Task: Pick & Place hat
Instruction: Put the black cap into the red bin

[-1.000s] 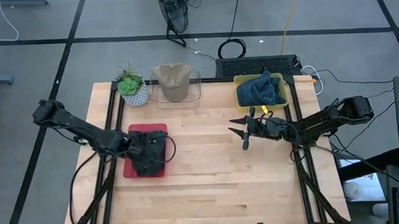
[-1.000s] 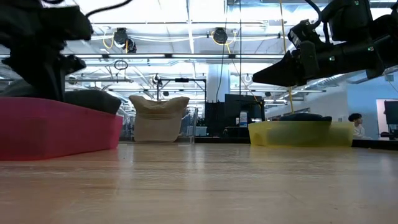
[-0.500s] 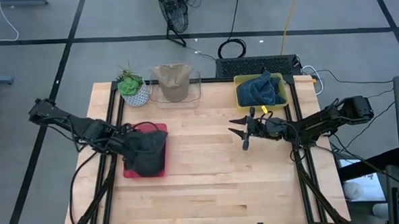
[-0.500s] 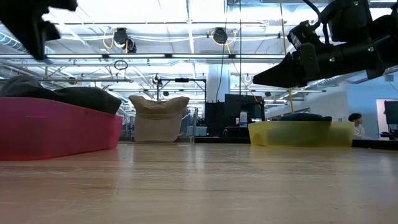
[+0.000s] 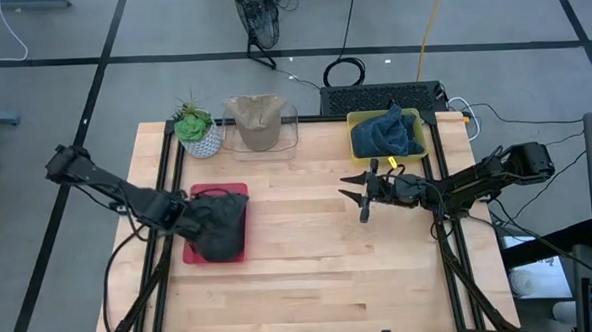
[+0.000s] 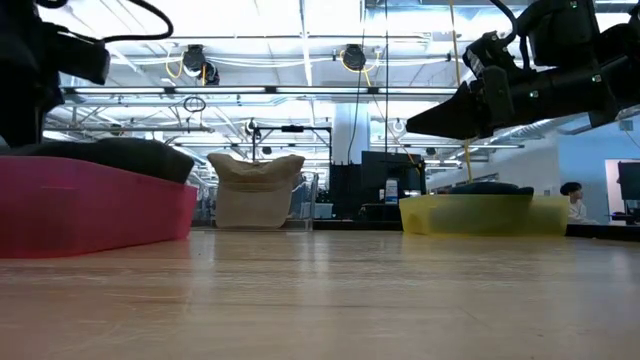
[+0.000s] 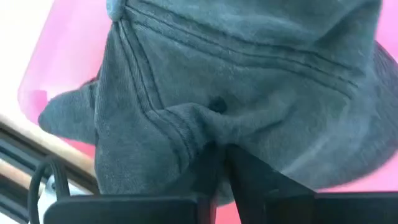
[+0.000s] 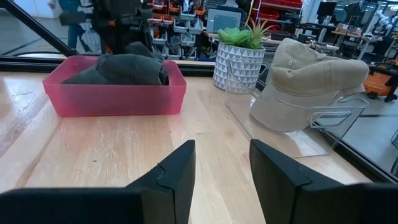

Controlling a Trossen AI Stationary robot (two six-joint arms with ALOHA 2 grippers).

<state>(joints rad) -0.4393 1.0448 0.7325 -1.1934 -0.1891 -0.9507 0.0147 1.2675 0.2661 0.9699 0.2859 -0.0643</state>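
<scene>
A dark grey hat (image 5: 221, 224) lies bunched in a red tray (image 5: 192, 256) at the table's left; it also shows in the low view (image 6: 125, 155) and the right wrist view (image 8: 127, 67). My left gripper (image 5: 186, 219) is at the hat's left side, shut on its fabric (image 7: 225, 152). My right gripper (image 5: 357, 195) hovers open above the table's right-centre (image 8: 221, 162), touching nothing. A tan hat (image 5: 256, 121) sits on a clear stand at the far edge. My left gripper pinches a raised fold of the dark hat's cloth (image 7: 208, 127) between its two fingers (image 7: 245, 177), near a seam on the crown. It comes from the table's left side, slanting down. The hat rests in the red tray, its cloth puckered toward the fingers.
A potted plant (image 5: 196, 128) stands at the far left, next to the tan hat's stand. A yellow bin (image 5: 359, 143) holding blue cloth (image 5: 390, 130) sits at the far right. Bare wood lies across the table's middle and near side (image 5: 321, 275).
My left gripper has risen from over the tray, drawn back toward the table's left edge, then come down somewhat. The dark hat still lies in the tray. The right arm has kept still.
</scene>
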